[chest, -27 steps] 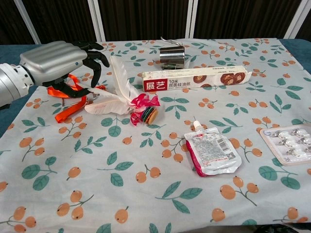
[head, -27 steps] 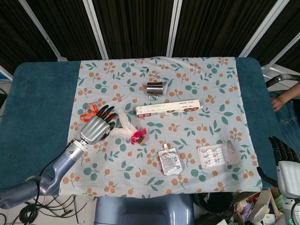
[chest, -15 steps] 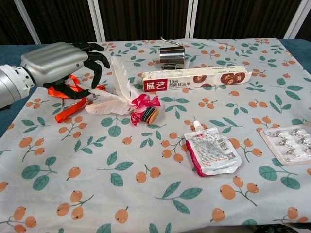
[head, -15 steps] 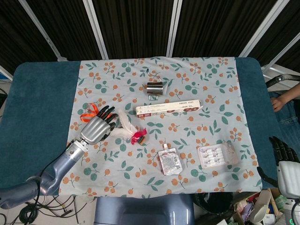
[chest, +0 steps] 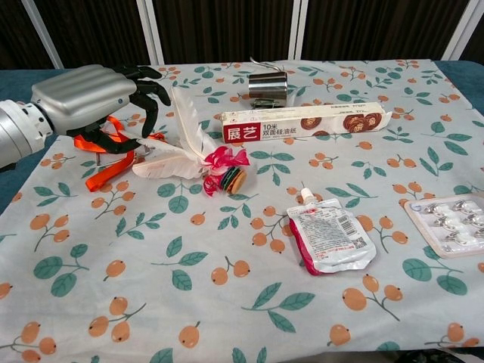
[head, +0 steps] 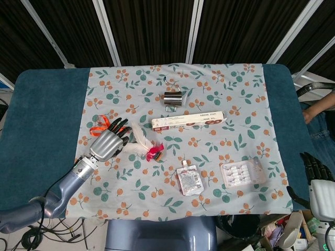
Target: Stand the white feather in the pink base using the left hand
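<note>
Your left hand [chest: 91, 94] hangs over the left part of the floral tablecloth [chest: 227, 302], fingers spread and curved downward with nothing in them, fingertips just beside the broad end of the white feather [chest: 178, 151]. The feather lies flat, its plumes fanned toward the hand and its quill end running right into the pink base [chest: 225, 172], which is wrapped in pink ribbon and also lying on its side near the middle of the cloth.

From here, the main risk looks to be the orange ribbon [chest: 106, 162] directly under your palm: close the fingers low and you may well gather ribbon loops along with the plumes. The feather is thin and soft, so a pinch on the vane will probably bend or slip rather than lift it cleanly. Since feather and base appear joined, tugging the plume end could drag the base sideways or roll it toward the long parchment-paper box [chest: 306, 125] rather than stand it up.

You cannot tell from either view whether the quill is actually seated in the base or only touching it; the ribbon hides the joint. Your hand covers part of the orange ribbon in both views. Your right hand [head: 316, 180] shows only at the head view's lower right edge, partly cut off, off the table; its dark fingers seem loose and apart, holding nothing.
</note>
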`<state>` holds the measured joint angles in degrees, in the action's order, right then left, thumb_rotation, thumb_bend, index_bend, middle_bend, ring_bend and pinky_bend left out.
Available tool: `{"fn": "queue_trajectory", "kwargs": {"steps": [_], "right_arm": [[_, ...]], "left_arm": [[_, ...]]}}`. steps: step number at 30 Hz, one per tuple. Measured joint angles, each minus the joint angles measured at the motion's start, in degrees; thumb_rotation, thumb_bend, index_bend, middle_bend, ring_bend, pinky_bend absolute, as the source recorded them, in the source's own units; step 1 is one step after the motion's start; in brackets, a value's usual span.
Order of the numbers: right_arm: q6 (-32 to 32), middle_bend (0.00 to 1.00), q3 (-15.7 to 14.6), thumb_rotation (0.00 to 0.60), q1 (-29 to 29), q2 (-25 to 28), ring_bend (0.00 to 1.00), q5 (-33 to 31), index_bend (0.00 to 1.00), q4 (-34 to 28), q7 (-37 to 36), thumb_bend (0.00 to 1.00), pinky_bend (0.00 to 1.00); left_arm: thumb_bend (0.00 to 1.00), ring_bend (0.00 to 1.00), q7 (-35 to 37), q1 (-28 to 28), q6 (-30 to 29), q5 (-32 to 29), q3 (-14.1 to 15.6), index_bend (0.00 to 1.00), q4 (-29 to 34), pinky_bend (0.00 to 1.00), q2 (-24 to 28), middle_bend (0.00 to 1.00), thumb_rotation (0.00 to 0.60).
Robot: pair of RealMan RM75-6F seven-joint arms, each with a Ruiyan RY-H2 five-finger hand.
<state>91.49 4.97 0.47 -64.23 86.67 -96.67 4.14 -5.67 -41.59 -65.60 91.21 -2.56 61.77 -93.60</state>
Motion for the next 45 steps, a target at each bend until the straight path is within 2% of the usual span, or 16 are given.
{"fn": "queue_trajectory", "kwargs": {"steps": [13,32,45], "right_arm": [[0.0,0.06,-0.1,0.600,0.0,0.0,0.10,0.2,0.04,-0.2,-0.1,0.16,0.16],[0.1,0.06,-0.2,0.600,0.1,0.1,0.10,0.4,0.04,-0.4,-0.2,0.16,0.16],[0.1,0.06,-0.3,0.600,0.1,0.3,0.10,0.4,0.04,-0.5,-0.4,0.16,0.16]], "left_arm": [[0.41,0.03,-2.9,-1.3,-1.3,1.7,-0.7,0.57,1.0,0.09,0.5,0.22,0.600],[0.41,0.03,-14.5,-7.0,2.0,2.8,-4.5,0.57,12.5,0.11,3.4,0.22,0.600],[0.41,0.03,-21.0,-9.6,4.5,4.1,-4.7,0.57,18.9,0.10,2.8,0.22,0.600]]}}
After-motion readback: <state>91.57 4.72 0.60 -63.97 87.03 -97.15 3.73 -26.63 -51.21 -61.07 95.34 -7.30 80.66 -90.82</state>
